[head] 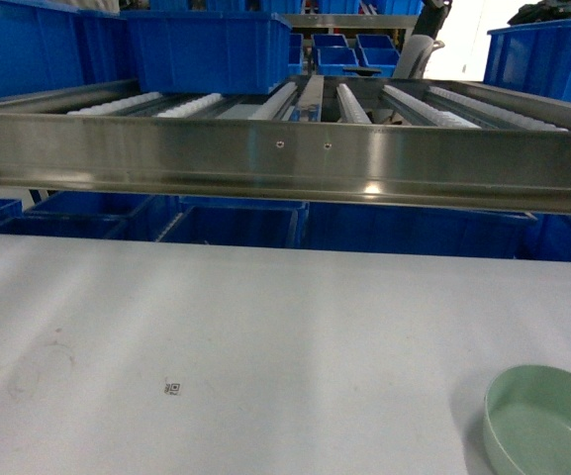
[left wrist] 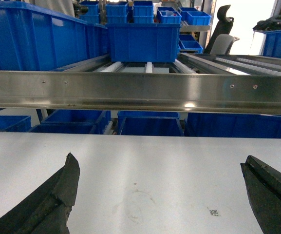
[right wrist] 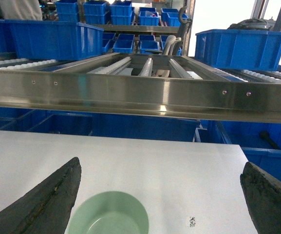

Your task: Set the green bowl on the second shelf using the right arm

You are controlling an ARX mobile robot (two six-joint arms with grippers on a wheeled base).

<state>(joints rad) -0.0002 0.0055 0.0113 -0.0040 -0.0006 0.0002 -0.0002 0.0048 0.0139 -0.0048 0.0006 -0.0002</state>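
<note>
White tabletop (head: 265, 327) filled the lower half of the head view, and behind its far edge ran a steel shelf rail (head: 285, 158) with roller tracks (head: 349, 104) stretching away beyond it. Blue crates (head: 206, 49) sat on the rollers at the left and more stood stacked under the rail. Down in the near right corner of the tabletop lay the bowl (head: 544, 421), upright, partly cut by the frame edge. From the right wrist, the right tool (right wrist: 159, 195) was spread wide, and the bowl (right wrist: 108, 214) sat low between its fingers (right wrist: 47, 200), nearer the left one and apart from both. A small printed marker (right wrist: 192, 222) lay just right of the bowl. The tabletop's right edge showed close beside that tool, with crates beyond. Over on the left wrist view, the left tool (left wrist: 162, 195) was spread wide too, holding nothing, bare tabletop between its fingers (left wrist: 45, 202). Open surface ran from the bowl up to the rail.
</note>
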